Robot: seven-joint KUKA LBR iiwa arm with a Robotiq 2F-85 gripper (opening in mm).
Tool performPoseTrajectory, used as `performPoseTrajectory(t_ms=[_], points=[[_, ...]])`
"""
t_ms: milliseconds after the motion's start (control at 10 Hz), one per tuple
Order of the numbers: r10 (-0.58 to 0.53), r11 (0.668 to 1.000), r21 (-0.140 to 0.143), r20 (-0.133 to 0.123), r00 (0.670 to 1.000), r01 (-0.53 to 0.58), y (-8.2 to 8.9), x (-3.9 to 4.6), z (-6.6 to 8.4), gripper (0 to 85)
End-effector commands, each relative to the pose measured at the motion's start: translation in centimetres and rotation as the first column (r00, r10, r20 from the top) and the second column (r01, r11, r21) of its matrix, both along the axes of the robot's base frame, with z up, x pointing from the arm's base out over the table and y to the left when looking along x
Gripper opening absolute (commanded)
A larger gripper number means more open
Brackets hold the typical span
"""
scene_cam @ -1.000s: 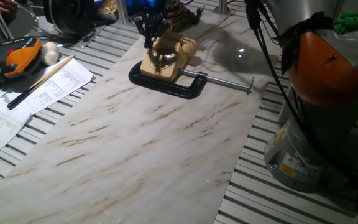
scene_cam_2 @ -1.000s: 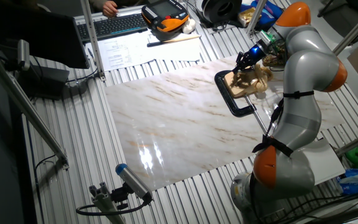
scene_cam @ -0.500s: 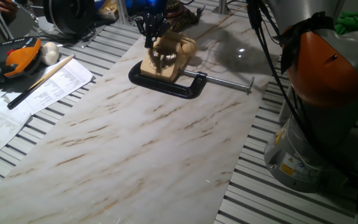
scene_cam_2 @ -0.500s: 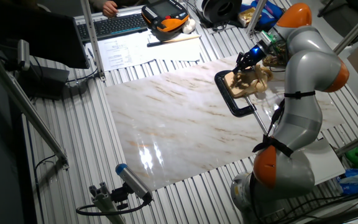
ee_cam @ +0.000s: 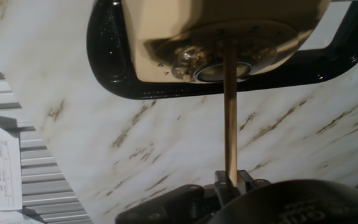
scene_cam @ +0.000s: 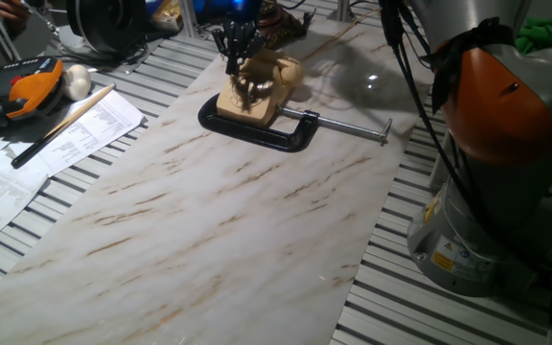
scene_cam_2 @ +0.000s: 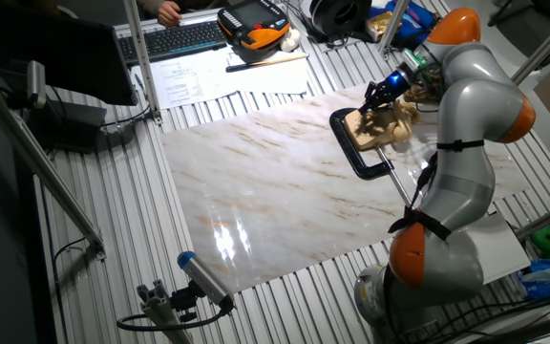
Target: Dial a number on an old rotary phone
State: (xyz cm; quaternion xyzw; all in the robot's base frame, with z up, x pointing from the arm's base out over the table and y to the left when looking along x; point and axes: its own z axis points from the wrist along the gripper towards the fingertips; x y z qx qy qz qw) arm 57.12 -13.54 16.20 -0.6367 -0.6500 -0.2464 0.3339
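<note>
Wooden and thin, a stick (ee_cam: 230,112) is clamped between the closed jaws (ee_cam: 230,179) in the hand view, its far tip resting on the silvery dial (ee_cam: 219,62) of the phone (ee_cam: 166,25). The cream-beige phone (scene_cam: 254,89) sits at the far end of the counter (scene_cam: 218,220), inside the frame of a black C-clamp (scene_cam: 257,129) that lies flat around its base. The clamp's silver screw bar (scene_cam: 348,126) sticks out toward the robot's base (scene_cam: 487,192). In the other fixed view the jaws (scene_cam_2: 378,96) hang just above the phone (scene_cam_2: 382,124), and the grey and orange arm (scene_cam_2: 466,124) stands to the right of it, leaving the handset in view.

The counter is a pale marble-patterned sheet with brown veining, laid over a ribbed metal bench (scene_cam_2: 113,220). Printed papers (scene_cam: 56,144) lie beside the sheet, with a black-tipped wooden rod (scene_cam: 65,123) across them. Near them are an orange and black handheld unit (scene_cam: 27,86) and a white ball (scene_cam: 77,83). A keyboard (scene_cam_2: 175,38) lies at the back edge in the other fixed view. A green cloth (scene_cam: 549,38) shows behind the robot.
</note>
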Motion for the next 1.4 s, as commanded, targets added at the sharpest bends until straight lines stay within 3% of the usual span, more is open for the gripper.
performPoseTrajectory(t_ms=[0,900,1200,1300], points=[[0.002,1.000,0.008,0.002,1.000,-0.002,-0.1,-0.02,-0.1,0.0],[-0.002,1.000,0.021,0.015,1.000,0.001,-0.4,-0.90,0.3,0.0],[-0.002,0.999,0.042,0.023,1.000,0.001,-0.8,-1.10,0.2,0.0],[0.005,0.999,0.050,0.036,0.999,-0.007,-0.9,-1.36,0.1,0.0]])
